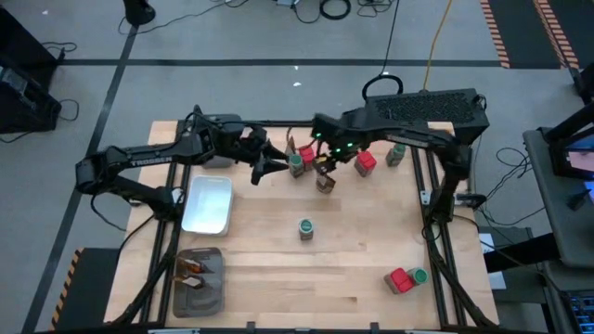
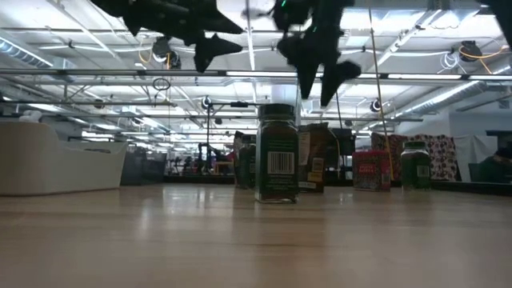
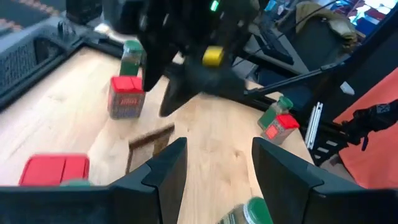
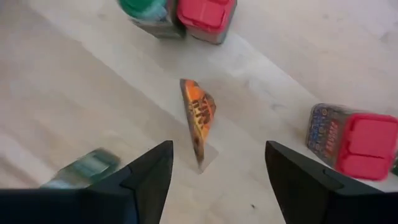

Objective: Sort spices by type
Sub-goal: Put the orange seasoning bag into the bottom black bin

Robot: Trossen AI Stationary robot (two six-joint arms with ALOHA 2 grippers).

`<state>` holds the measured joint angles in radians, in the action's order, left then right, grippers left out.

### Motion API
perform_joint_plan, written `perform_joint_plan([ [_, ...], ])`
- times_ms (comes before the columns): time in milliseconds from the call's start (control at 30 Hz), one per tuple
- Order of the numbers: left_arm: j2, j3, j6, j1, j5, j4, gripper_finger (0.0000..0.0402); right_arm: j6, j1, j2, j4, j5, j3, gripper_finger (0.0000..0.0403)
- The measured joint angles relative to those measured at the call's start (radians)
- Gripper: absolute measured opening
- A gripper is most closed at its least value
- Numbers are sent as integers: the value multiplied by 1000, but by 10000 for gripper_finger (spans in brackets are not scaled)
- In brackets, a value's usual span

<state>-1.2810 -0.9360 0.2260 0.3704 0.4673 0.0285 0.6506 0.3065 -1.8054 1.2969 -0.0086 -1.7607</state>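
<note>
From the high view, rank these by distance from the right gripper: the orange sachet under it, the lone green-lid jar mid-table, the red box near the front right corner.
Measured from the right gripper:
1. Orange sachet, just below it.
2. Lone jar, mid-table.
3. Red box, front right corner.

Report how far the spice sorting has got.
Done: brown-orange sachets already lie in the grey mesh tray. In hand: both end effectors hang open over the far cluster, the right end effector above a standing sachet, the left end effector close by; neither holds anything. Left: the red boxes and green-lidded jars stand scattered, and the white dish looks empty.
</note>
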Motion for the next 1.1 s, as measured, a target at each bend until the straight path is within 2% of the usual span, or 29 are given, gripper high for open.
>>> perform_joint_plan([
  [133, -78, -16, -7, 0, 38, 59, 185, 2, -23, 137, 17, -12, 0, 238],
  [267, -215, -125, -79, -3, 97, 45, 185, 36, -46, 286, 15, 33, 0, 238],
  [500, -445, -438, -390, -19, 103, -211, 185, 143, -62, 472, 35, 149, -1, 238],
  [633, -564, -572, -486, -17, 97, -283, 185, 193, -95, 530, 95, 210, -1, 238],
  [833, -724, -700, -556, -20, 91, -365, 185, 264, -134, 573, 179, 274, 0, 238],
  [1100, -781, -723, -662, -49, 64, -451, 185, 262, -163, 577, 227, 294, 0, 238],
])
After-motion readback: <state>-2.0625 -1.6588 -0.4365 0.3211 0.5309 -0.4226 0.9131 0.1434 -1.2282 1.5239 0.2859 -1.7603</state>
